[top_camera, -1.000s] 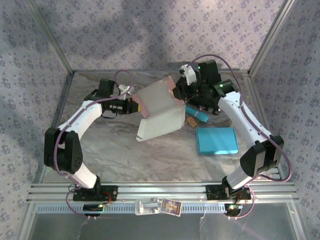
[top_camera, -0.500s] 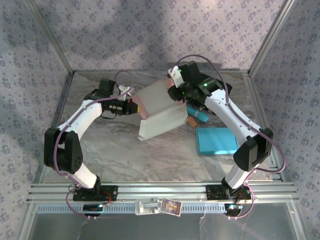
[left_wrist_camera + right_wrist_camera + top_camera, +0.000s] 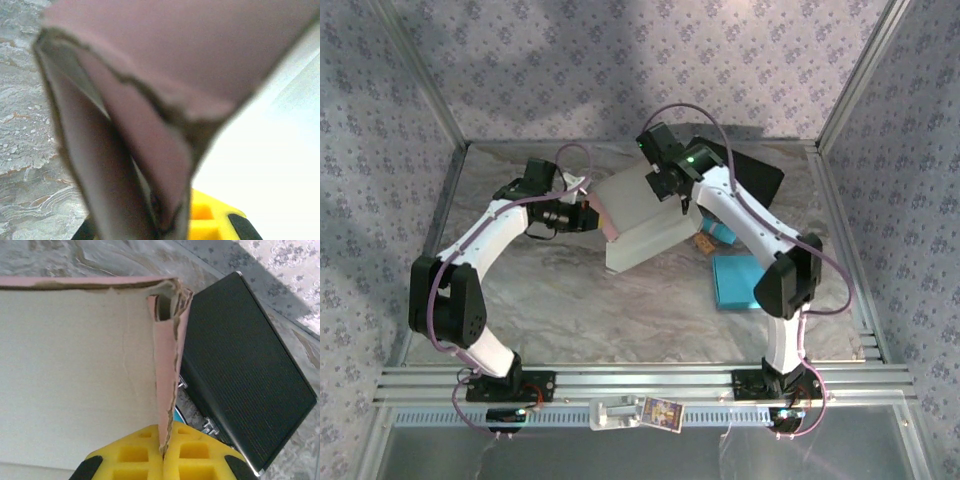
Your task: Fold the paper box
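pinching the paper box (image 3: pixel 638 212) — left fingers (image 3: pixel 207 221) and right fingers (image 3: pixel 131 455) closed.

left gripper (image 3: pixel 590 214) clamped, seemingly | right gripper (image 3: pixel 164 450) clamped | both angled inward

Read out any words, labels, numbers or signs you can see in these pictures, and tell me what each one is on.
No text here can be read.
Printed card on the front rail: a coloured print, too small to read.
Tan tag just right of the paper box: too small to read.
Paper box, black case, teal box: no lettering visible on them.
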Motion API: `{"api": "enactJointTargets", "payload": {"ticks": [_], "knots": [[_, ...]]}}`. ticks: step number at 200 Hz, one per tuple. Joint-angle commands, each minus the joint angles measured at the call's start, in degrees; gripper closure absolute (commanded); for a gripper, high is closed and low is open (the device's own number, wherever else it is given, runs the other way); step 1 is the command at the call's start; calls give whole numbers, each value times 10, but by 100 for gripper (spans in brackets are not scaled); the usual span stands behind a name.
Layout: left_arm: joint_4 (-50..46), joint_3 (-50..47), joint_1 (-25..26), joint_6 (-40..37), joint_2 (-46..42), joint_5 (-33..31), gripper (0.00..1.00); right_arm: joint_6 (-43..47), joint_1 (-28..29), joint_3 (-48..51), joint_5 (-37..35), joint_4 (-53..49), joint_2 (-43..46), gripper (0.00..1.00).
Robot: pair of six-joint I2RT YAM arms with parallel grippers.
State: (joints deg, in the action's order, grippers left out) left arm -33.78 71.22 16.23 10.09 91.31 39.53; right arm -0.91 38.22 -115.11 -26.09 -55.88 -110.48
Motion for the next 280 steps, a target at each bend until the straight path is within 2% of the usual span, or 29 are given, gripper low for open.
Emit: {"api": "enactJointTargets", "payload": {"ticks": [1,21,50,117,142,155,215,280], "knots": [[-6,18,5,9,-2,-14,100,-68,18,-31,-53,-96,-28,100],[8,1,5,41,1,-39,100,-109,32,2,-31,-86,-22,100],[44,-50,13,73,4,-70,100,-152,45,107,17,-23,9,100],[121,-152,33,116,21,-99,100,-195,58,255,70,66,27,100],[151,-178,40,136,24,-117,100,-198,64,274,63,74,29,100],[166,-186,42,146,19,-128,94,-200,66,281,60,81,34,100],[207,-196,43,163,32,-142,78,-205,64,295,60,84,40,100],[188,-186,58,155,28,-179,81,-216,65,291,44,85,43,100]]}}
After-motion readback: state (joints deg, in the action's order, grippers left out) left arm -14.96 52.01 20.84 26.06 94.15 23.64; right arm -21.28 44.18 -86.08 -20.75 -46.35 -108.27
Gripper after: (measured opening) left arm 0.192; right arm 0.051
